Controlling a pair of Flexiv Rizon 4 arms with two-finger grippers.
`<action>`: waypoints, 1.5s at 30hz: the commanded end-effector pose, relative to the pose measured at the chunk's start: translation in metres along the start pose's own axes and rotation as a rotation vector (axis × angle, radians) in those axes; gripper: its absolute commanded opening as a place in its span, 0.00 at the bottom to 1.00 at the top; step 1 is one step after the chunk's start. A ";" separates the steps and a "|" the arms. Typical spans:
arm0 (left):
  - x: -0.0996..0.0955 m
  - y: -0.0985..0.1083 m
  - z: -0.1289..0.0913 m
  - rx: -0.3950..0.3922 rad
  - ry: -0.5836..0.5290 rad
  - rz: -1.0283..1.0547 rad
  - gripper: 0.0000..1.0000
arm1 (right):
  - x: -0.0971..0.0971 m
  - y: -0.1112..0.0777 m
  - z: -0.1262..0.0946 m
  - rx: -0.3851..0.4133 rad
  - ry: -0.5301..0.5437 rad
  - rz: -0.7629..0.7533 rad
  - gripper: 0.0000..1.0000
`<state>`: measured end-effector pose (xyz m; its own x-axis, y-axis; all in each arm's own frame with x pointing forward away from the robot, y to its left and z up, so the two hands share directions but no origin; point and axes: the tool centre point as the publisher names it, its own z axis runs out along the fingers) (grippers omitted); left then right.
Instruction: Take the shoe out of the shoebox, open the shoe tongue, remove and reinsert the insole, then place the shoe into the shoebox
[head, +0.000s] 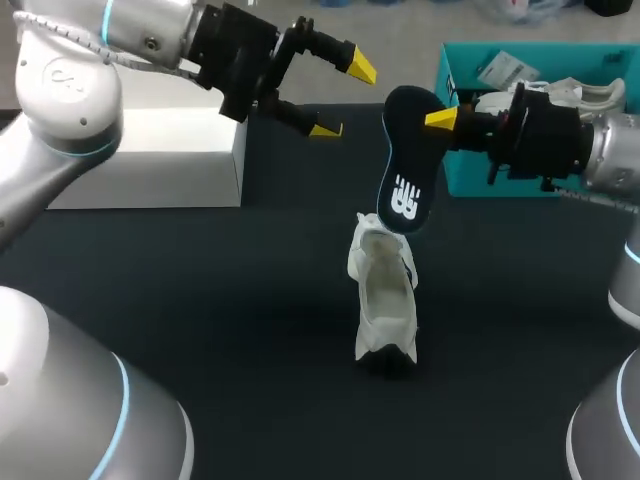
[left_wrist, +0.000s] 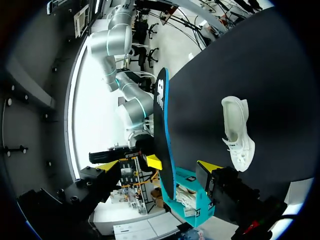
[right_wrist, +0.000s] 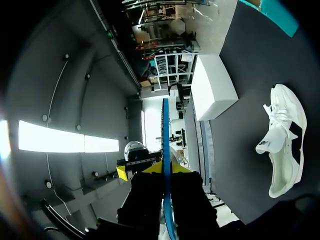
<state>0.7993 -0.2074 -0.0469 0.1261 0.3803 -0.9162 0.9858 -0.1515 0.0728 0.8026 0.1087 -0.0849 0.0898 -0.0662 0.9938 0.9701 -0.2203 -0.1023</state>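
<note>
The white shoe (head: 385, 300) lies on the dark table, opening up, its tongue folded back; it also shows in the wrist views (left_wrist: 239, 132) (right_wrist: 285, 140). Above it hangs the dark insole (head: 405, 160) with a white logo, its heel end just over the shoe's opening. My right gripper (head: 445, 120) is shut on the insole's upper end, and in the right wrist view the insole (right_wrist: 165, 135) stands edge-on between the fingers (right_wrist: 165, 167). My left gripper (head: 343, 97) is open, empty, left of the insole and apart from it. From its wrist the insole (left_wrist: 161, 135) lies ahead of the fingers (left_wrist: 158, 166).
The teal shoebox (head: 470, 180) stands at the back right behind my right gripper, with paper inside. A white box (head: 150, 150) sits at the back left under my left arm. Dark tabletop surrounds the shoe.
</note>
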 end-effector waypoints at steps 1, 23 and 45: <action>0.009 0.007 0.015 -0.026 -0.119 0.016 1.00 | 0.007 0.000 0.009 -0.002 0.014 0.002 0.00; 0.013 0.020 0.042 -0.107 -0.187 0.016 0.51 | 0.007 0.005 0.025 0.009 0.006 -0.006 0.00; 0.014 0.014 0.053 -0.157 -0.218 0.044 0.14 | 0.004 -0.002 0.030 0.024 0.002 -0.001 0.00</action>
<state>0.8111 -0.2533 -0.0785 0.1582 0.1687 -0.9729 0.9873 -0.0156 0.1578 0.8069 0.1364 -0.0789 0.0872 -0.0689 0.9938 0.9759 -0.1943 -0.0991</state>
